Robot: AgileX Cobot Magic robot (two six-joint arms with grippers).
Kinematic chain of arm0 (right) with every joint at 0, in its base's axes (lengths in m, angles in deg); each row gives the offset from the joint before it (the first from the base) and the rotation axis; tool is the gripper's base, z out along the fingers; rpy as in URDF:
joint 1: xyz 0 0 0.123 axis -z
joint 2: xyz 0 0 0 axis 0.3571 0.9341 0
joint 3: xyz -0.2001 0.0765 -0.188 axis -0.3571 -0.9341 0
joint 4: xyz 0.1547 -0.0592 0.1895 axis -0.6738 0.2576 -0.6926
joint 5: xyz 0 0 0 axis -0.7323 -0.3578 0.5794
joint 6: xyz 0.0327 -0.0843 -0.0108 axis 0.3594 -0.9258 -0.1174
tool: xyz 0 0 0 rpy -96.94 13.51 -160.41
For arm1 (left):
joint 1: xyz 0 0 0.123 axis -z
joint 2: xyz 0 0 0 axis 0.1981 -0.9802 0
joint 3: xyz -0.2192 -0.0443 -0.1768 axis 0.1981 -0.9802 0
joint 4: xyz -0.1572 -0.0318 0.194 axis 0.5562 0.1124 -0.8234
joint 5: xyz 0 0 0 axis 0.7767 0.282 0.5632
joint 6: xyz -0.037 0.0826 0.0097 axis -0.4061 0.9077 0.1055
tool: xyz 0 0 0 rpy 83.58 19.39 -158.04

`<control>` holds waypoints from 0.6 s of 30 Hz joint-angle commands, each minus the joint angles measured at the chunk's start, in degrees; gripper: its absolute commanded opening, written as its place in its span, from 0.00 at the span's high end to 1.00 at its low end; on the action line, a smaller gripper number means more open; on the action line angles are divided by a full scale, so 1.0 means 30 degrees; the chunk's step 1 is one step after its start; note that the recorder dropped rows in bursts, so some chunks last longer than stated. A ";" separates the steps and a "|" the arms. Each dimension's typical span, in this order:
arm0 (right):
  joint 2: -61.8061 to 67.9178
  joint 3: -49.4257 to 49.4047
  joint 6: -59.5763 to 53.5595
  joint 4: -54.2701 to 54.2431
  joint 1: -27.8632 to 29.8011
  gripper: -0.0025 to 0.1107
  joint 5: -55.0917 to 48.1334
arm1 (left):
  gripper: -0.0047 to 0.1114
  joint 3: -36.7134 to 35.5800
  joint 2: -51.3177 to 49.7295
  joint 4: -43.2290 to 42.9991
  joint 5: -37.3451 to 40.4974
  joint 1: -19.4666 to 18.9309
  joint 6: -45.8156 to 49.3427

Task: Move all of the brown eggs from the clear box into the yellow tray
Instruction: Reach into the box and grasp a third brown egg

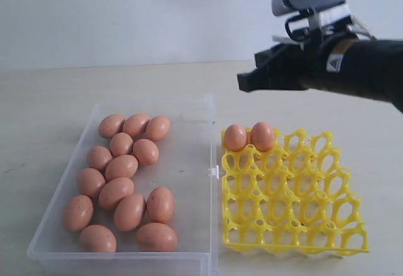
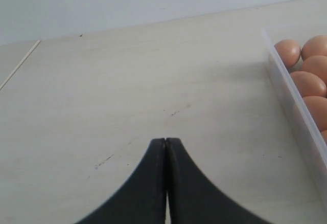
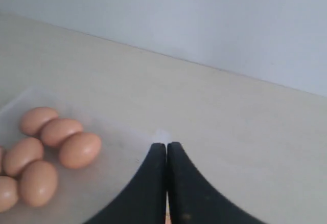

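Two black fingers of the right gripper (image 3: pixel 166 144) are pressed flat together with nothing between them. From that empty tip the nearest brown eggs (image 3: pixel 80 150) lie below and off to one side, inside the clear box (image 1: pixel 189 181). In the exterior view the gripper hangs in the air beyond the gap between the box's far right corner and the yellow tray (image 1: pixel 302 207). The closest egg is therefore the rightmost of the far row of three, its long axis slanting across the box floor. Fourteen eggs are in the box, crowded toward its left half; two sit upright side by side in the tray's far left cups. The left gripper (image 2: pixel 165 141) is likewise closed and empty, well above the bare table (image 2: pixel 102 81) just outside a wall of the box. By my judgement the right arm is better placed, but its jaws must spread before it drops leftward onto that egg.
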State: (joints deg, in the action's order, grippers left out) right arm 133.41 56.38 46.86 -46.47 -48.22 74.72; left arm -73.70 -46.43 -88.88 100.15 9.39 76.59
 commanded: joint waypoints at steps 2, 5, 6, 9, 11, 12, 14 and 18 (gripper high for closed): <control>0.0390 0.3848 0.0046 0.0182 -0.2815 0.98 -0.5509 | 0.96 0.0077 0.0107 0.0047 -0.0175 0.0110 -0.0097; 0.2034 0.5746 -0.0209 -0.0942 -0.4569 0.98 -0.7822 | 0.96 0.0077 0.0107 0.0047 -0.0175 0.0110 -0.0097; 0.2587 0.6324 -0.0741 -0.1634 -0.4930 0.98 -0.8602 | 0.96 0.0077 0.0107 0.0047 -0.0175 0.0110 -0.0097; 0.4739 0.8756 -0.2232 -0.4019 -0.5796 0.97 -1.1731 | 0.96 0.0077 0.0107 0.0047 -0.0175 0.0110 -0.0097; 0.6337 1.0369 -0.2274 -0.4924 -0.6213 0.92 -1.3699 | 0.96 0.0077 0.0107 0.0047 -0.0175 0.0110 -0.0097; 0.7107 1.1008 -0.2408 -0.5151 -0.6361 0.88 -1.4474 | 0.96 0.0077 0.0107 0.0047 -0.0175 0.0110 -0.0097; 0.8546 1.2501 -0.2547 -0.5538 -0.6635 0.78 -1.6028 | 0.96 0.0077 0.0107 0.0047 -0.0175 0.0110 -0.0097; 1.0734 1.4781 -0.2452 -0.4893 -0.6681 0.54 -1.6547 | 0.96 0.0077 0.0107 0.0047 -0.0175 0.0110 -0.0097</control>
State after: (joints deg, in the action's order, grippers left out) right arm 162.24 96.61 40.01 -62.52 -68.20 26.29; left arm -73.70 -46.43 -88.88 100.15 9.39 76.59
